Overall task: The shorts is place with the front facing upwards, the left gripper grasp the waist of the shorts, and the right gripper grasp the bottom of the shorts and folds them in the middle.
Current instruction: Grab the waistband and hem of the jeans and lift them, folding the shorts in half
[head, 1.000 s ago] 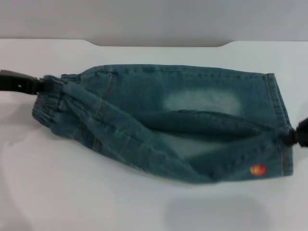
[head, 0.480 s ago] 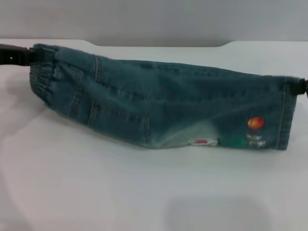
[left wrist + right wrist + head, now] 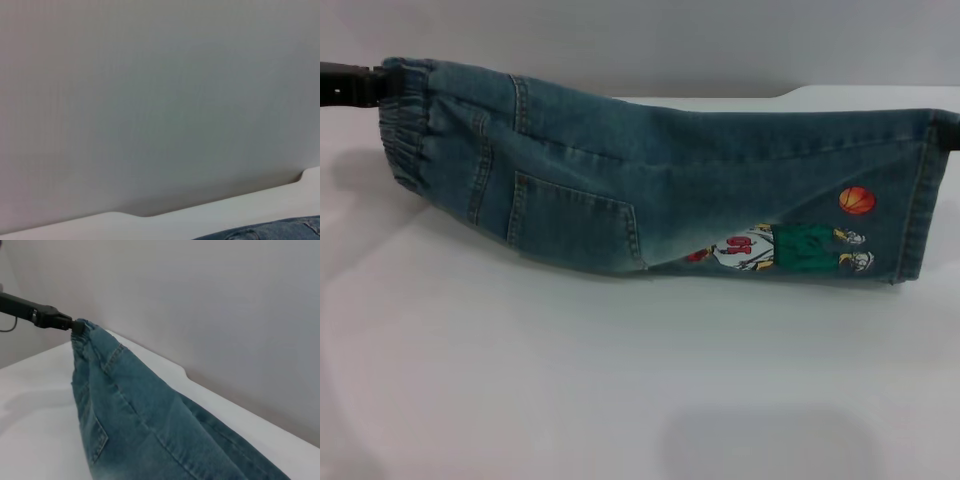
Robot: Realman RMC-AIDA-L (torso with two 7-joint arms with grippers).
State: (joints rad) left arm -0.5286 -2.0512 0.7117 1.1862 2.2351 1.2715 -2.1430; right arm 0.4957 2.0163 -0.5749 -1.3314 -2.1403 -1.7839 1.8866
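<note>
While lifted: one shorts [image 3: 650, 190], two claws.

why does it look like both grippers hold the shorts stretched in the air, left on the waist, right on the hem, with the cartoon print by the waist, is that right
Not quite. The print sits at the hem end, far from the waist. The head view shows it. The rest holds: the left gripper has the waist, the right gripper the hem, and the shorts hang stretched between them.
</note>
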